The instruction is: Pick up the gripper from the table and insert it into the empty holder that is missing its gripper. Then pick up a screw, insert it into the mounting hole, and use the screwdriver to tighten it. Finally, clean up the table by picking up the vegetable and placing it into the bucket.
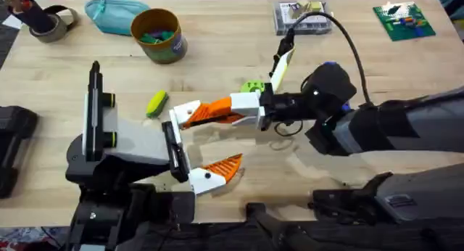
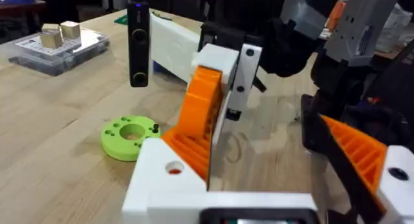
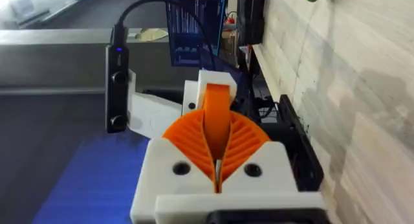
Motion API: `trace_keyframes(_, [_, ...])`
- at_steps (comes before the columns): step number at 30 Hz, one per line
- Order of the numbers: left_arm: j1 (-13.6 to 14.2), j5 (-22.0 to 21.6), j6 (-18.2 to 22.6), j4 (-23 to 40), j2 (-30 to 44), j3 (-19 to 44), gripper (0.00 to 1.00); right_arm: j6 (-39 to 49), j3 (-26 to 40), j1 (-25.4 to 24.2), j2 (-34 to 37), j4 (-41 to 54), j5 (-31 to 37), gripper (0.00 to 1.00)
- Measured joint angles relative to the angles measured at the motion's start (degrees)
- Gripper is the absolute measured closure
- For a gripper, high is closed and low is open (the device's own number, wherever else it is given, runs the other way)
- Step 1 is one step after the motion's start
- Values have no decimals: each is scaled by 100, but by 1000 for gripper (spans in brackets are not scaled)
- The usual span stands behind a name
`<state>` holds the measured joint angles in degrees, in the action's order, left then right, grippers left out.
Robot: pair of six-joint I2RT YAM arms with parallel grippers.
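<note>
The orange ribbed gripper (image 1: 212, 113) lies level above the table with my right gripper (image 1: 250, 106) shut on its rear end. Its front end rests against the holder (image 1: 185, 110), the far white mount on the black bar of the grey left-arm head. In the left wrist view the gripper (image 2: 202, 114) stands against the holder (image 2: 162, 175). My left gripper (image 1: 217, 135) is open; its near mount carries an orange finger (image 1: 225, 167). The vegetable (image 1: 156, 104) lies beside the holder. The bucket (image 1: 171, 49) stands at the back. A blue bit, maybe the screwdriver (image 1: 330, 64), peeks from behind the right arm.
A green round disc with holes (image 1: 252, 85) lies just behind the right gripper. Along the back are a teal pouch (image 1: 116, 11), a tape roll (image 1: 51, 22), a clear box (image 1: 297, 15) and a green board (image 1: 402, 20). A black block (image 1: 11, 146) sits at the left edge.
</note>
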<state>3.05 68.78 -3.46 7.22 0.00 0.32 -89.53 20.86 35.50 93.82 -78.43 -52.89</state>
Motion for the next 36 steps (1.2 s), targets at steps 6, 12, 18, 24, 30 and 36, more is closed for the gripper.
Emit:
trace_keyframes(6, [-4, -28, -2, -7, 1, 0, 10, 2, -2, 103, 0, 0, 187, 991])
trace_keyframes(12, [-4, -49, -2, -11, 0, 0, 10, 2, -2, 110, 0, -2, 228, 991])
trace_keyframes(18, [-16, -90, -47, -15, 1, 0, 10, 123, 138, 102, -35, 332, 107, 991])
trace_keyframes(24, [-31, -99, -46, -17, -1, 0, 10, 173, 181, 97, -35, 396, 72, 991])
trace_keyframes(30, [-31, -86, -44, -17, 0, 0, 10, 223, 218, 60, -31, 429, -82, 991])
trace_keyframes(36, [-31, -88, -41, -17, 0, 0, 10, 276, 297, 9, 44, 436, -247, 991])
